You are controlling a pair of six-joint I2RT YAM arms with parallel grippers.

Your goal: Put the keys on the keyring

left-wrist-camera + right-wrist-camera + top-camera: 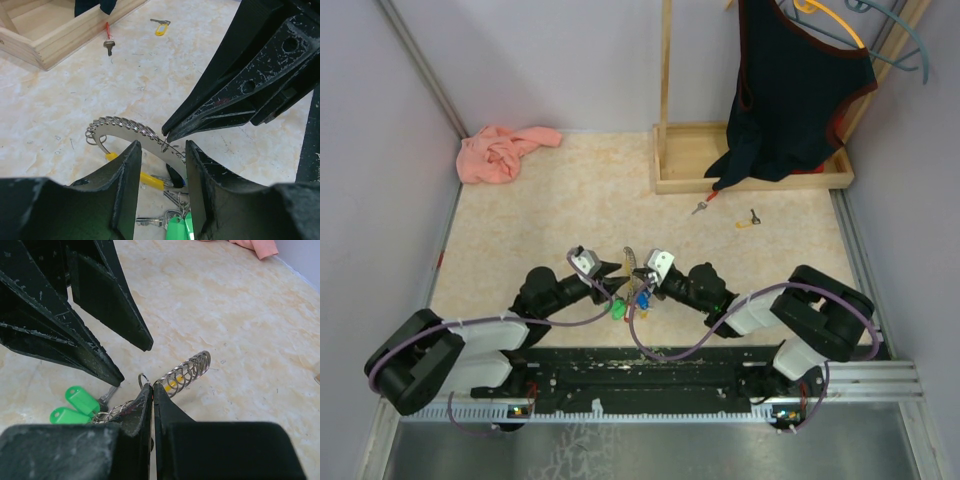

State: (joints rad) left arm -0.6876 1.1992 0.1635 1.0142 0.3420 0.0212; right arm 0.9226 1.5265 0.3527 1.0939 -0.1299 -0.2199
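The keyring (pixel 125 131) is a curved grey metal strip edged with several small wire rings, seen end-on in the right wrist view (pixel 190 370) and held up above mid-table (pixel 632 285). Green tags (pixel 176 230) (pixel 80 400) and a yellow tag (pixel 148 180) with small keys hang from it. My right gripper (pixel 152 386) (pixel 167 136) is shut on the strip's ringed edge. My left gripper (pixel 162 150) (pixel 132 362) stands open astride the strip, touching nothing. Two loose keys lie far off, one with a red head (pixel 701 206) (pixel 108 46), the other yellow (pixel 748 220) (pixel 160 27).
A wooden stand base (pixel 682 172) (pixel 55 42) sits at the back right, with a dark garment (pixel 790 90) hanging over it from an orange hanger (pixel 830 20). A pink cloth (pixel 505 152) lies at the back left. Walls close both sides.
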